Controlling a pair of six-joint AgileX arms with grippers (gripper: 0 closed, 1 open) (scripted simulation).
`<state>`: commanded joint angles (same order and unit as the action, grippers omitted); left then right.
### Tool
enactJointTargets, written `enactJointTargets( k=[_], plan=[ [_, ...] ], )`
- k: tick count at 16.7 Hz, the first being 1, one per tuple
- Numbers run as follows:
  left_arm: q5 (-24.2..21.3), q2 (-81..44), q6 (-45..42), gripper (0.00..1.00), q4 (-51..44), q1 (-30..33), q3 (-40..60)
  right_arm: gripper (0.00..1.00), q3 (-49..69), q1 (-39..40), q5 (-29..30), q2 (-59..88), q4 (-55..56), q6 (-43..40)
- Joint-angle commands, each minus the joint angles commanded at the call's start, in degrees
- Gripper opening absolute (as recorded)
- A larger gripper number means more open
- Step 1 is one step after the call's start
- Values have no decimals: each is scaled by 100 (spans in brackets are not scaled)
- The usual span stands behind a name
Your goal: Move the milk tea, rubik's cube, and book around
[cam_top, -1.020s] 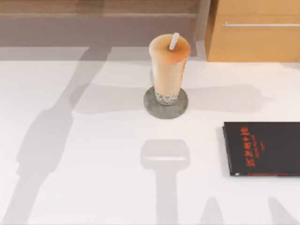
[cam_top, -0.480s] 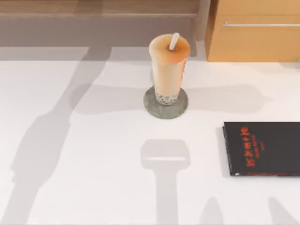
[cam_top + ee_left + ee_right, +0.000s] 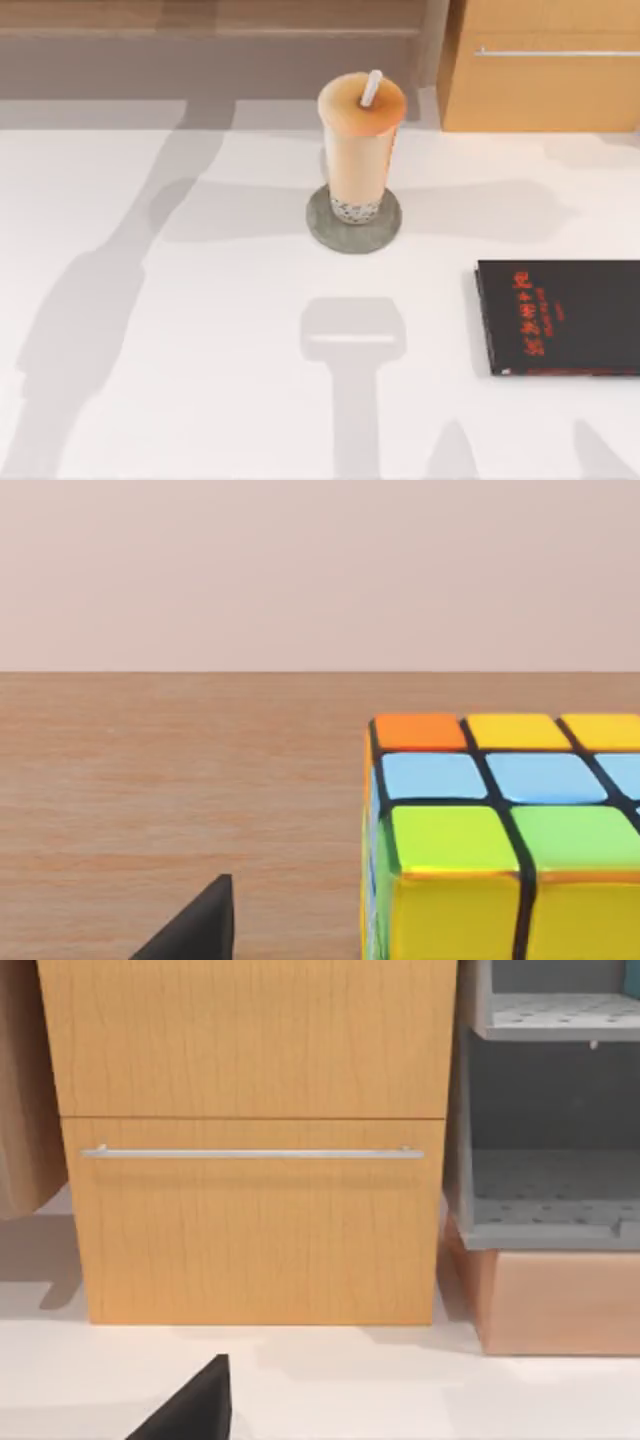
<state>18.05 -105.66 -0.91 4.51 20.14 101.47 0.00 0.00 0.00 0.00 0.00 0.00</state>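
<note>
Close to the left gripper: the cube (image 3: 510, 840) stands on a brown wood-grain surface, its top showing orange, yellow, light-blue and green squares.
Left gripper: one dark fingertip (image 3: 195, 925) shows in the left wrist view; it does not touch the cube, and I cannot tell whether the fingers are spread or closed.
Right gripper: one dark fingertip (image 3: 195, 1405) shows over the white table, facing a wooden drawer unit (image 3: 250, 1140) with a metal handle (image 3: 250, 1153); grip state cannot be told.
Milk tea: the cup (image 3: 361, 150) stands upright on a round grey coaster (image 3: 353, 222) near the table's back middle, straw (image 3: 372, 87) up.
Black book: thin, red lettering (image 3: 565, 317), flat at the table's right side, well apart from the cup; likely the task's book.
Progress: judged early; the cup sits untouched on its coaster, the cube is not gripped, and nothing looks carried.
Left to do: probably all three moves, with the cube the likeliest first target.
Hidden or cut off: the cube's right and lower parts run out of the left wrist view; the black book is cut by the top view's right edge; both arms appear there as shadows on the table.
</note>
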Motion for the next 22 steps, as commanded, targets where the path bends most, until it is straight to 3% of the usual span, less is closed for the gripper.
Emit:
enactJointTargets(
  k=[7,17,22],
  plan=[
    [-367,2108,25,100,-71,-401,-2008,100,0,0,0,0,0,0],
    [-1257,7520,6,100,-430,-1385,-7288,100,0,0,0,0,0,0],
    [-1637,9737,46,100,-486,-1820,-9356,100,0,0,0,0,0,0]
  ],
)
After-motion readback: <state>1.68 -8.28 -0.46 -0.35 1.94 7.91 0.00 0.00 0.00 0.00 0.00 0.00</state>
